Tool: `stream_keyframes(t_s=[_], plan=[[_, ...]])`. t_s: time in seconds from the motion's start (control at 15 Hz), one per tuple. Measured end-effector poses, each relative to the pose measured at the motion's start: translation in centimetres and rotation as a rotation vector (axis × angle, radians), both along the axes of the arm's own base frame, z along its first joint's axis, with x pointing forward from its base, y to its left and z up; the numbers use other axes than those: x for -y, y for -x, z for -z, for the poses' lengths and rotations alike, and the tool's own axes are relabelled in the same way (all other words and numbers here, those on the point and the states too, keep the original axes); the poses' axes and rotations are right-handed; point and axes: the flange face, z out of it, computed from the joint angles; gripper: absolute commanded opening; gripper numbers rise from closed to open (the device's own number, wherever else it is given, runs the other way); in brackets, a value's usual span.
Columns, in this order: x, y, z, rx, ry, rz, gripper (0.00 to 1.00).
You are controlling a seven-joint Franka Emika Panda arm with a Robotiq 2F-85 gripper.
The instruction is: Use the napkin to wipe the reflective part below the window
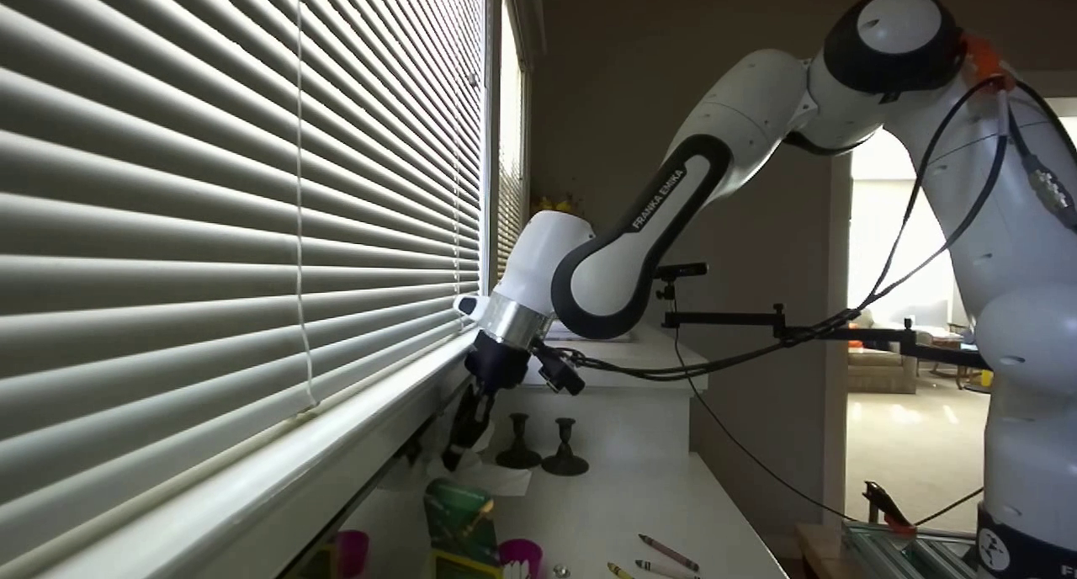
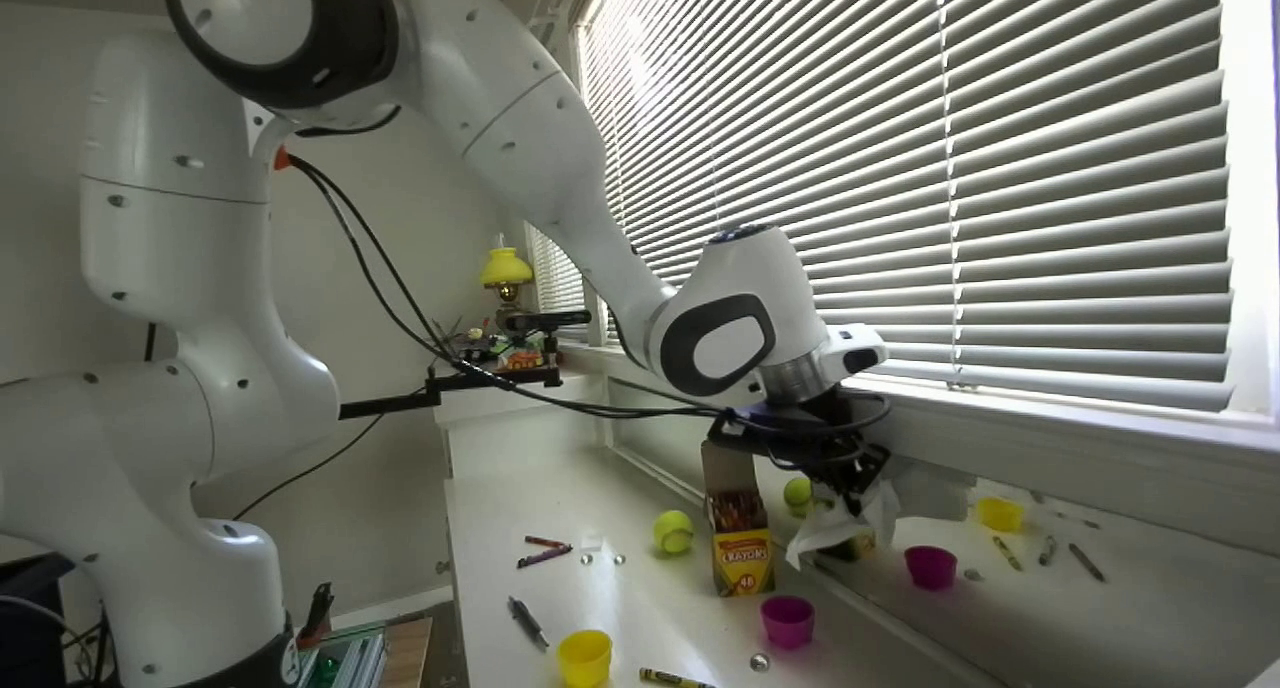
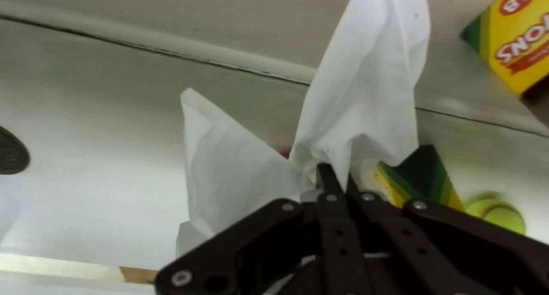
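The window (image 1: 210, 183) with white slatted blinds fills one side in both exterior views (image 2: 1050, 168). Below it runs the pale sill strip (image 1: 294, 444). Under the sill, a mirror-like reflective panel (image 2: 1060, 608) reflects cups and crayons; it also shows in the wrist view (image 3: 98, 136). My gripper (image 3: 334, 170) is shut on a white crumpled napkin (image 3: 369, 72), which hangs from the fingertips. In an exterior view my gripper (image 2: 850, 503) holds the napkin (image 2: 825, 530) close to the panel, below the sill. I cannot tell whether the napkin touches the panel.
A crayon box (image 2: 743, 563), tennis ball (image 2: 673, 532), purple cup (image 2: 787, 623), yellow cup (image 2: 584, 658), pen (image 2: 527, 623) and loose crayons lie on the white tabletop. Two dark candlesticks (image 1: 565, 453) stand behind the gripper in an exterior view.
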Motion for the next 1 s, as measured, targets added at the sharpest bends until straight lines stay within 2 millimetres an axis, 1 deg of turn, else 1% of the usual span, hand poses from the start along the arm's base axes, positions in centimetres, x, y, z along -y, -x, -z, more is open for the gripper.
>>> stream_keyframes(t_s=[0.13, 0.27, 0.33, 0.47, 0.53, 0.67, 0.8, 1.0], plan=[[-3.7, 0.7, -0.5, 0.004, 0.004, -0.064, 0.0], [-6.8, 1.4, -1.3, 0.017, 0.014, -0.116, 0.0], [-7.9, 1.7, -1.9, 0.026, 0.021, -0.133, 0.0], [-8.8, 2.1, -2.8, 0.04, 0.034, -0.145, 0.0], [-8.7, 2.1, -3.2, 0.045, 0.041, -0.14, 0.0], [-7.5, 2.0, -3.6, 0.051, 0.046, -0.112, 0.0], [-5.2, 1.9, -3.8, 0.051, 0.051, -0.07, 0.0], [-0.9, 1.9, -3.8, 0.044, 0.059, 0.003, 0.0]])
